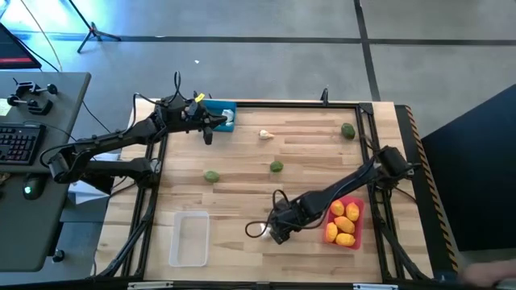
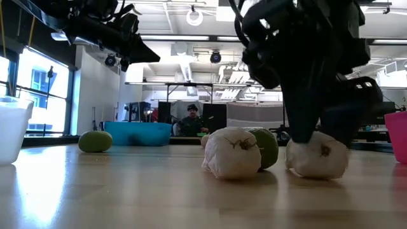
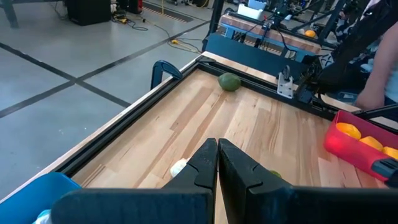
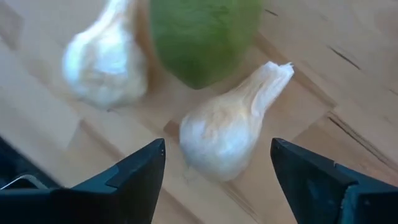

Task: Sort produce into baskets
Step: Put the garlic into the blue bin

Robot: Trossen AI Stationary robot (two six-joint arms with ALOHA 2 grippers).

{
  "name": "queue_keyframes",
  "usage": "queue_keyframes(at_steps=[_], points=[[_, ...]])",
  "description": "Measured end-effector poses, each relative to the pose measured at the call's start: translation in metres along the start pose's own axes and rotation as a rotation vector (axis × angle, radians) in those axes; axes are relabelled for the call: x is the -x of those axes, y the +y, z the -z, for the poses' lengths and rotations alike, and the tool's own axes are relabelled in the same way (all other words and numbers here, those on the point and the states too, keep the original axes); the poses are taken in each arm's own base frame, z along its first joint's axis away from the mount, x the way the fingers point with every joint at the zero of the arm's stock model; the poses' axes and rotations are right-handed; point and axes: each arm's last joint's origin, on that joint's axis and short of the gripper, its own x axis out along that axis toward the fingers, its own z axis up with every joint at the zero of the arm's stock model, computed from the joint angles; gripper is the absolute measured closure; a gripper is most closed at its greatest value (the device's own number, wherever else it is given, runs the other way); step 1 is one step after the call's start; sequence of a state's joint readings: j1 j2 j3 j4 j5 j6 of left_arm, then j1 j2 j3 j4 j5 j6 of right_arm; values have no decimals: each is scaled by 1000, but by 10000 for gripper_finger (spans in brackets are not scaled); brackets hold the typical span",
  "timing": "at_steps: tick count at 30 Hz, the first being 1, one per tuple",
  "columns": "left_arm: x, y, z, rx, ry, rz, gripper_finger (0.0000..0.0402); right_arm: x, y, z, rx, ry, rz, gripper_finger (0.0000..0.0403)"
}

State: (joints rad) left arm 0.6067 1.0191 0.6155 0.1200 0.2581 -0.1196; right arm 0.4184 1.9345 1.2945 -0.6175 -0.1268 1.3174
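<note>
My right gripper (image 1: 277, 230) is open, low over the table near the front middle. Its fingers stand on either side of a whitish garlic bulb (image 4: 222, 138) without touching it. A second bulb (image 4: 104, 61) and a green fruit (image 4: 200, 36) lie just beyond; all three rest on the wood (image 2: 317, 158). My left gripper (image 3: 217, 163) is shut and empty, raised beside the blue basket (image 1: 222, 113) at the far left. The red basket (image 1: 345, 222) at the front right holds several yellow fruits. The clear basket (image 1: 189, 238) stands at the front left.
Loose on the table are green fruits (image 1: 211, 175) (image 1: 276, 167) (image 1: 347, 130) and a garlic bulb (image 1: 264, 135). A dark rail (image 1: 363, 106) frames the table. A person sits in the room behind (image 2: 191, 119); a desk with a keyboard (image 1: 20, 141) stands at the left.
</note>
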Motion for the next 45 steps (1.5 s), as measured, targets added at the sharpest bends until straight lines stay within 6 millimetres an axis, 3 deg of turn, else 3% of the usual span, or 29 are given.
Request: queue_keyframes(at_steps=[4,8,14,18,24,30,37,45], points=[[0,0,0,-1,0,-1,401,-9,-2,2,-16,-8,35,124],[0,0,0,-1,-1,-1,401,-15,-3,2,-23,-3,53,155],[0,0,0,-1,0,-1,401,-13,-8,3,-12,4,99,263],[0,0,0,0,0,-1,401,-1,-14,7,38,47,151,325],[0,0,0,4,-2,-1,401,40,-20,12,120,12,171,325],[0,-3,0,87,9,93,402,77,-19,1,188,-206,98,311],[0,-17,-3,152,22,327,402,90,-5,-38,379,-492,-37,316],[0,-42,-14,158,-53,500,390,109,-2,-86,533,-796,-40,317]])
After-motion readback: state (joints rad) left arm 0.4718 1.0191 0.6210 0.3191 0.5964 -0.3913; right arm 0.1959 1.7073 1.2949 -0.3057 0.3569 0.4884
